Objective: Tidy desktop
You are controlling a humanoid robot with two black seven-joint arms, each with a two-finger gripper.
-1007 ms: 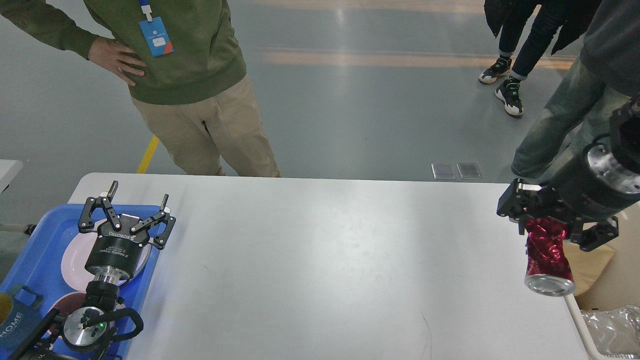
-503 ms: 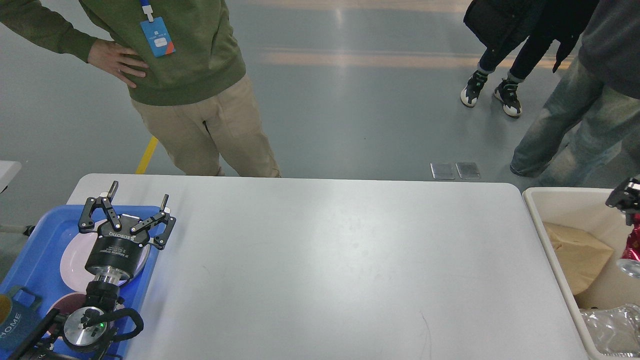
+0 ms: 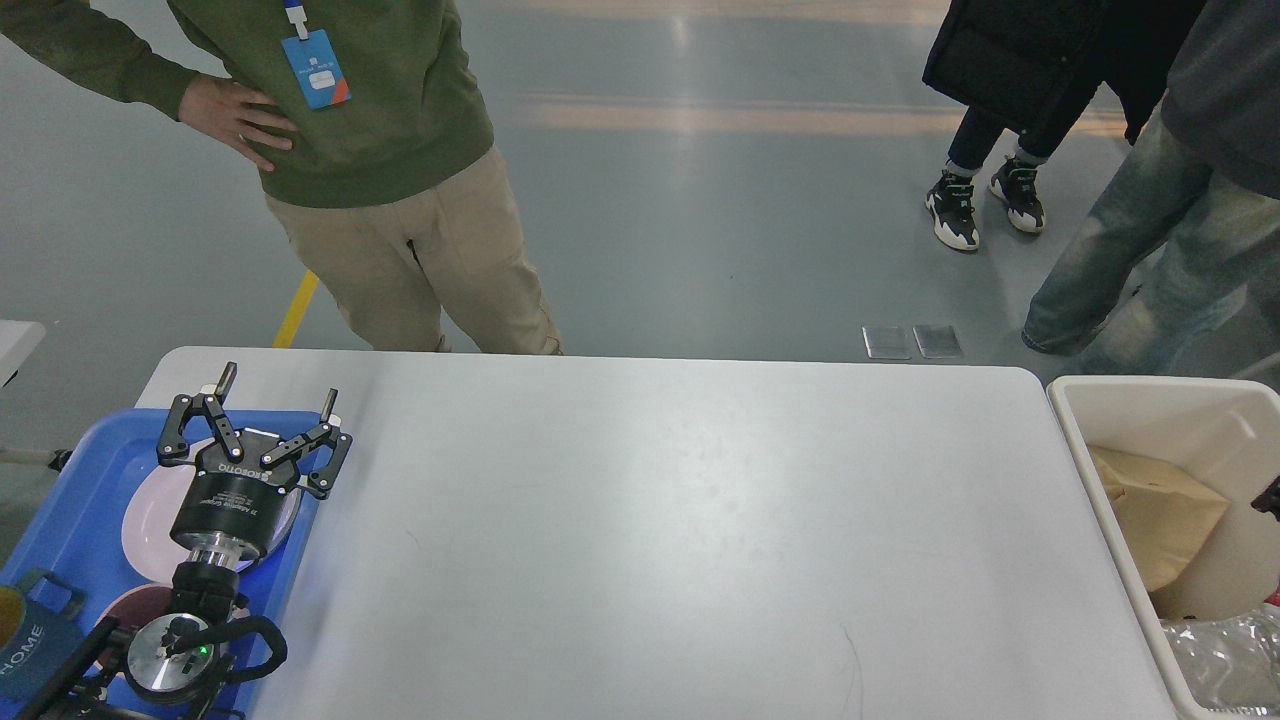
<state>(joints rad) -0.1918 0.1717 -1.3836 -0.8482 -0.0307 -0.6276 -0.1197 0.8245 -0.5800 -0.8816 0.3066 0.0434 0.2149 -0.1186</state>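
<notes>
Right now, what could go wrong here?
1. The left gripper hangs open above the blue tray, over a white plate; a careless descent could strike the dishes.
2. A person in a green sweater stands at the desktop's far edge, so a wide arm swing could reach them.
3. The right gripper is almost out of view beside the bin; its state can't be checked.

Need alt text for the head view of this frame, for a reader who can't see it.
A wide white desktop fills the view. The left gripper, fingers open, hangs over a blue tray of plates at its left edge. A beige bin of rubbish stands past its right edge, and people stand beyond the table.
</notes>
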